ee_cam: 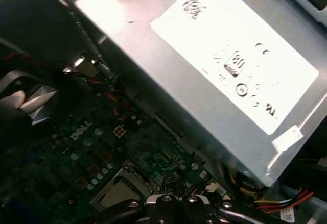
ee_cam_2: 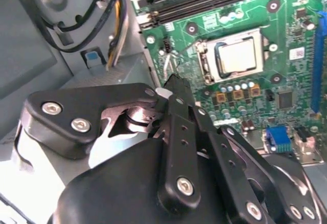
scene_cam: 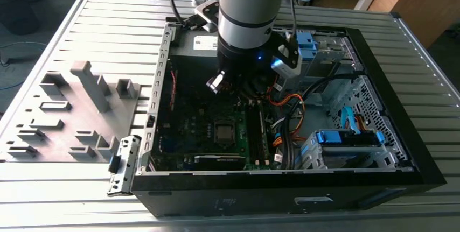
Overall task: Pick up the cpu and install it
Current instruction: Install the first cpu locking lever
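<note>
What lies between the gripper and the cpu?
In the second wrist view, a strip of green motherboard with small parts, then the socket's metal frame, lies between the gripper and the cpu.

Bright metal, glossy board, matt black.
The cpu (ee_cam_2: pixel 236 56) has a smooth, bright silver metal top, and the motherboard (ee_cam_2: pixel 286 25) around it is glossy green. The gripper (ee_cam_2: pixel 176 83) is matt black with shiny metal screw heads. The power supply (ee_cam: pixel 153 66) is dull grey sheet metal with a white paper label (ee_cam: pixel 235 55). The table (scene_cam: pixel 93 22) is ribbed pale metal.
</note>
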Controlling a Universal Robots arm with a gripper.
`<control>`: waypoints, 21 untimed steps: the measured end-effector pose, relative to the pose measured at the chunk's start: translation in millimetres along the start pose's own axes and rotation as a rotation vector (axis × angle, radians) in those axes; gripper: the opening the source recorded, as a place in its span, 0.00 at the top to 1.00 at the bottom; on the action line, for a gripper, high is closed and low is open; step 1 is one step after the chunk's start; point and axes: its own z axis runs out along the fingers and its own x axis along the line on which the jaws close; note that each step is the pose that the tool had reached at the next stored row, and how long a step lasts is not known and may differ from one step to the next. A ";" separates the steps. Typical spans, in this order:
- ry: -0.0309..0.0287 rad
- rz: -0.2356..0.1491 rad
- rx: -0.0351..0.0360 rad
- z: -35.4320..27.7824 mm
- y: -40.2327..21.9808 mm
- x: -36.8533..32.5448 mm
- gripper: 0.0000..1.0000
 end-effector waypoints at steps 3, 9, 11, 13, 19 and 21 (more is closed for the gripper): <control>0.0000 0.000 0.0000 1.3 0.7 -5.6 0.89; -0.0001 0.000 0.0000 5.4 1.1 -16.7 0.89; 0.0000 0.000 0.0000 6.9 2.4 -18.4 0.89; -0.0001 -0.001 -0.0001 9.9 2.8 -18.7 0.89; 0.0001 -0.002 -0.0002 20.6 2.8 -18.5 0.89; 0.0005 -0.002 0.0000 23.5 2.7 -18.4 0.89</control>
